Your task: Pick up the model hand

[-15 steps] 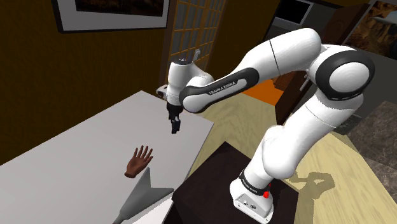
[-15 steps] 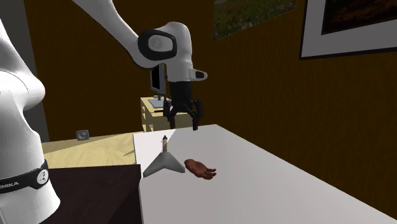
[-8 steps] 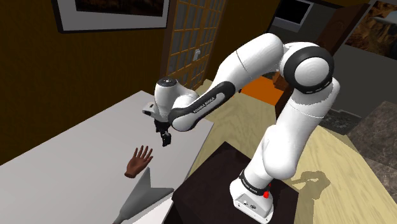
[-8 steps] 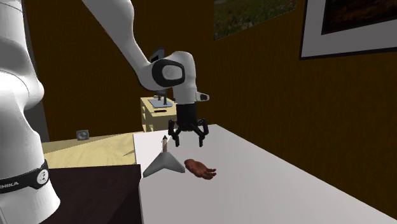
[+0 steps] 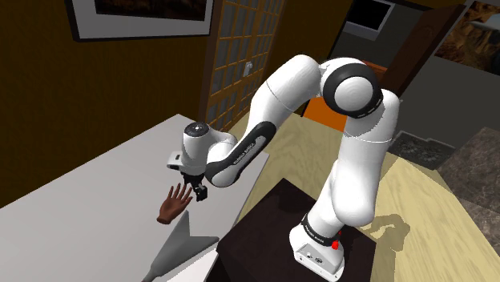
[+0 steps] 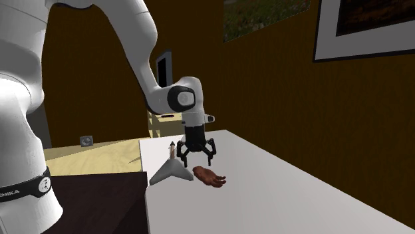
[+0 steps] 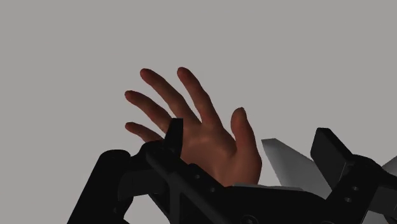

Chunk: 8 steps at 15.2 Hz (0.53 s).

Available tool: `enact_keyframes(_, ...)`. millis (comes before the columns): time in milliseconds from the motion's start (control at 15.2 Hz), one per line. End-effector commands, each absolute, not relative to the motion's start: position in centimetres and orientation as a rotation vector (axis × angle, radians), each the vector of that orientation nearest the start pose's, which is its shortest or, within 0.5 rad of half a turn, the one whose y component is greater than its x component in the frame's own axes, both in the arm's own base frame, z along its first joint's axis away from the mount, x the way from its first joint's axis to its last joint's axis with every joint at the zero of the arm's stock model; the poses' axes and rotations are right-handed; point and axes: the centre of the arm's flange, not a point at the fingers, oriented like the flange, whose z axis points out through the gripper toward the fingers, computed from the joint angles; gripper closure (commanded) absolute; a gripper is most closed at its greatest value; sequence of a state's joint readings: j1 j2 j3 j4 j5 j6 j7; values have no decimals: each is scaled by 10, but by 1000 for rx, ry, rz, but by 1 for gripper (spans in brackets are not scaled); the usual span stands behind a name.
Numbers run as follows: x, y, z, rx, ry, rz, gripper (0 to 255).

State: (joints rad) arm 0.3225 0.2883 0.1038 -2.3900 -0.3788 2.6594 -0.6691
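The model hand [image 5: 174, 205] is reddish brown and lies flat on the grey table [image 5: 72, 200], fingers spread. It also appears in the second exterior view [image 6: 209, 176] and from the wrist camera [image 7: 203, 137]. My black gripper [image 5: 195, 191] hangs open just above the hand's fingertips, a little off its far side. In the second exterior view the gripper [image 6: 196, 158] sits just behind and above the hand. The wrist view shows my two fingers [image 7: 173, 135] standing apart, with the palm between and beyond them, untouched.
A grey wedge-shaped object [image 5: 183, 244] lies next to the hand's wrist, near the table's edge by the dark stand [image 5: 264, 232]. It shows in the second exterior view [image 6: 171, 171] with a thin dark tip. A brown wall with framed pictures [image 6: 366, 26] backs the table.
The arm has swung down and toward the model hand; the gripper dropped from well above the table's far part to just over the hand's fingers, staying open.
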Motion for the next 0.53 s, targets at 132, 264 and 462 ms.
enact_keyframes(132,450,218,175,-2473,-2157,48,0)
enact_keyframes(264,450,218,161,-2473,-2157,48,0)
enact_keyframes(462,450,219,161,-2473,-2157,48,255)
